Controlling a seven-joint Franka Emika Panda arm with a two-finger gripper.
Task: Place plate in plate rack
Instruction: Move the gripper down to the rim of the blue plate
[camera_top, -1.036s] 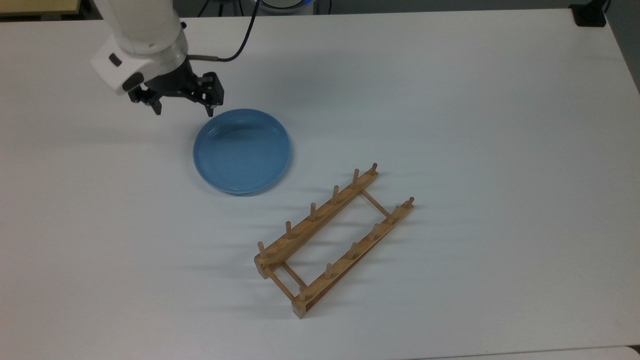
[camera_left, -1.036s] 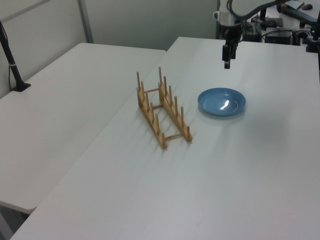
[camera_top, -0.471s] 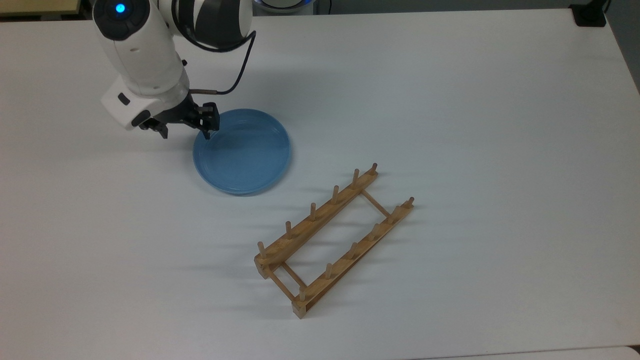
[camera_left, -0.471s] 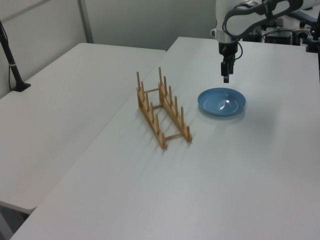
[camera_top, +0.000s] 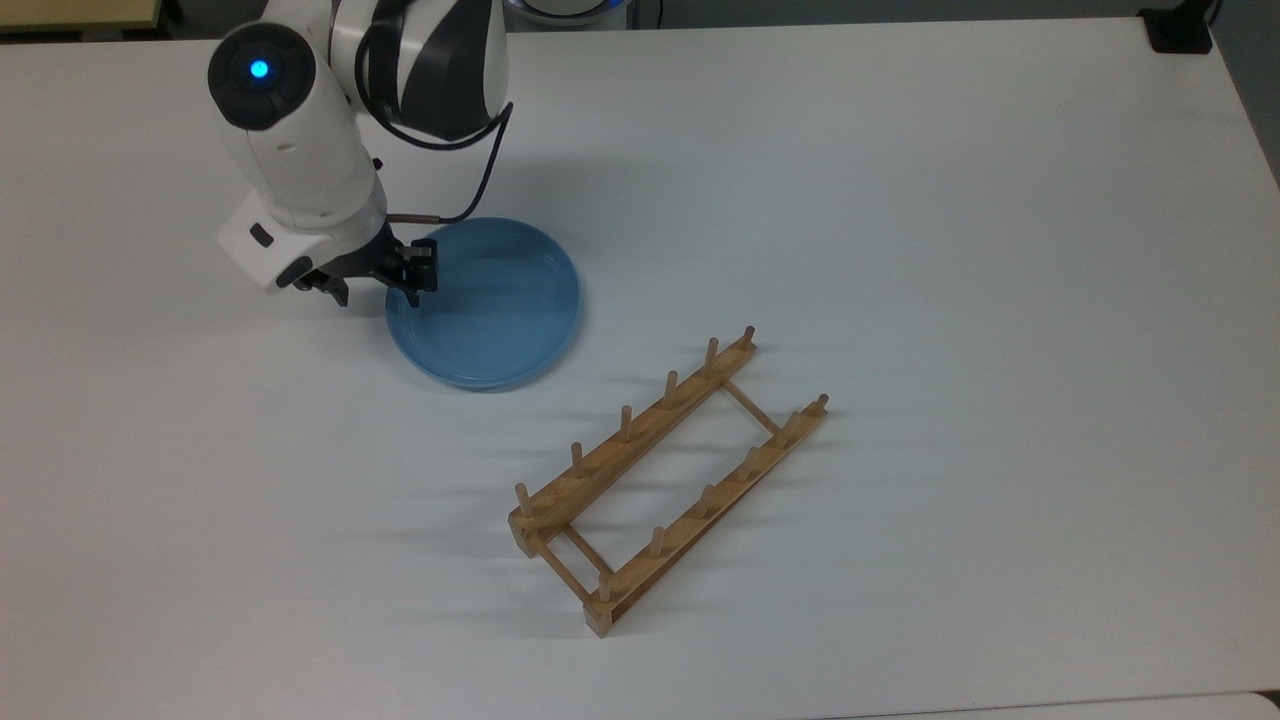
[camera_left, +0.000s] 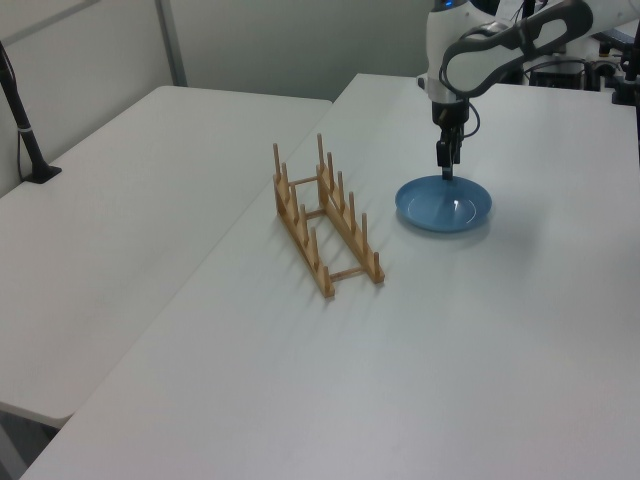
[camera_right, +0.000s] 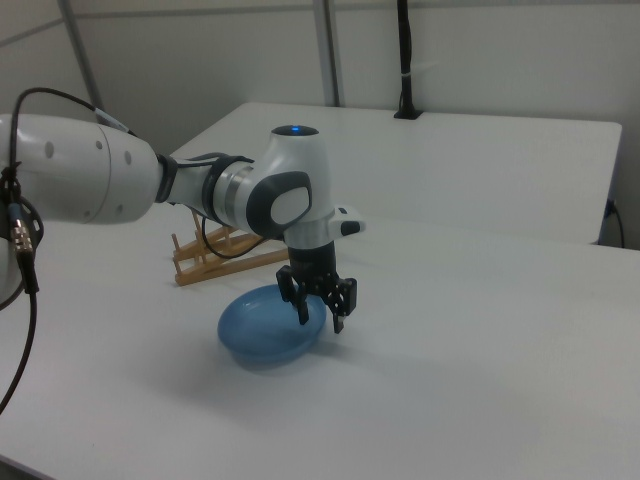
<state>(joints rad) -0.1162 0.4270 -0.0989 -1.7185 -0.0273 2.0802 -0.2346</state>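
The light-blue plate (camera_top: 484, 303) lies flat on the white table (camera_top: 900, 200), well apart from the wooden plate rack (camera_top: 665, 478), which stands empty toward the top view's lower right. The gripper (camera_top: 376, 285) hangs at the plate's rim on the top view's left, its two fingers spread apart and holding nothing. In the right view one finger (camera_right: 302, 304) sits over the plate's inside and the other (camera_right: 338, 318) just outside the edge, so the rim seems to lie between them, though whether either finger touches the plate is hard to say.

The step in hand looks like the grasp on the rim. To do it well, the fingers should come down until the inner one is close to the plate's floor and the outer one close to the table, then close squarely across the rim and not at a slant. The surface is glossy and the rim shallow, so a bite too near the lip would probably slip once the plate is lifted and tipped. A deeper hold gives better control when turning the plate upright. The plate should then enter the rack edge first, between two neighbouring pairs of pegs (camera_top: 625, 423), in line with the crossbars.
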